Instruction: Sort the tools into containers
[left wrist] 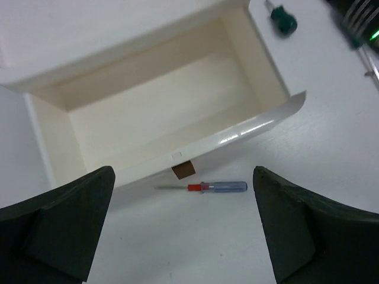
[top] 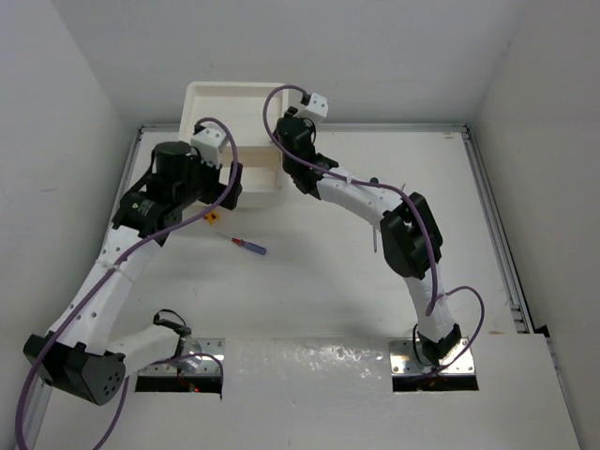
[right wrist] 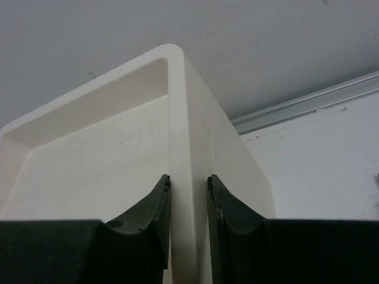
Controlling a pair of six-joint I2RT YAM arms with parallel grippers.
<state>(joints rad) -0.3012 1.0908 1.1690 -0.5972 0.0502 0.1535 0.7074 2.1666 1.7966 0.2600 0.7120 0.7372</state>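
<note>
The white drawer unit [top: 225, 103] stands at the back, with one drawer [top: 258, 176] pulled out. In the left wrist view the drawer [left wrist: 160, 112] looks empty, and its brown handle [left wrist: 182, 170] shows on the front. A blue-and-red screwdriver [left wrist: 219, 187] lies on the table just in front of it and also shows in the top view [top: 249, 247]. A stubby dark green screwdriver [left wrist: 283, 18] and another green handle [left wrist: 358, 35] lie beside the drawer. A yellow-orange tool [top: 212, 220] peeks out under the left arm. My left gripper [left wrist: 183, 231] is open and empty above the drawer front. My right gripper [right wrist: 188, 183] is shut on the unit's top rim [right wrist: 183, 118].
A metal rail [top: 497, 234] runs along the table's right side. White walls close in the left, back and right. The right arm [top: 403, 234] arches across the middle right of the table.
</note>
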